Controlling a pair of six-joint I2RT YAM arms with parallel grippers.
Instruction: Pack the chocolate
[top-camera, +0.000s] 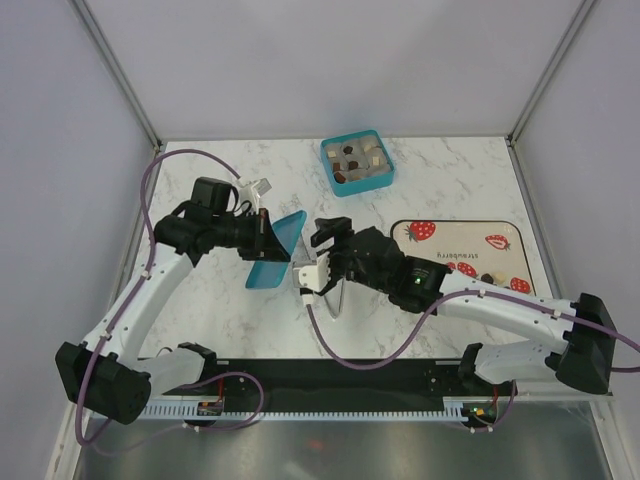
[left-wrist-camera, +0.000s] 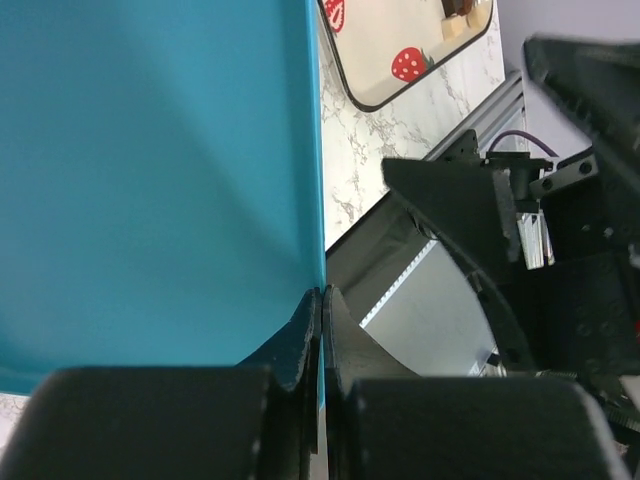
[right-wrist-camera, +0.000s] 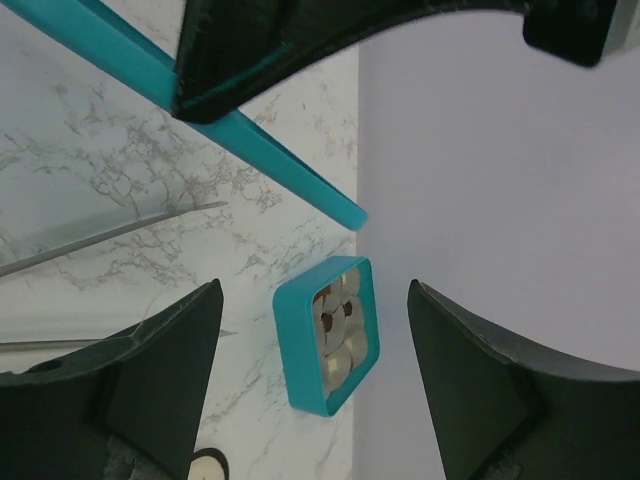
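Chocolate pieces (top-camera: 352, 152) sit in the teal box (top-camera: 331, 150) at the tabletop's (top-camera: 450, 190) far side; tiny, light, probably slippery, so I'd pinch each across its middle. Left pincer (left-wrist-camera: 320, 315) clamps the teal lid (left-wrist-camera: 150, 180); right pincer (top-camera: 322, 246) gapes empty.

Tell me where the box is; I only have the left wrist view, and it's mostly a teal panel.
Observer: The teal box sits uncovered toward the far edge of the table, with chocolates in its compartments.
Operator: Is the right gripper holding anything?
Observer: No. The right gripper is open and empty, close beside the lid that the left gripper pinches by its edge.
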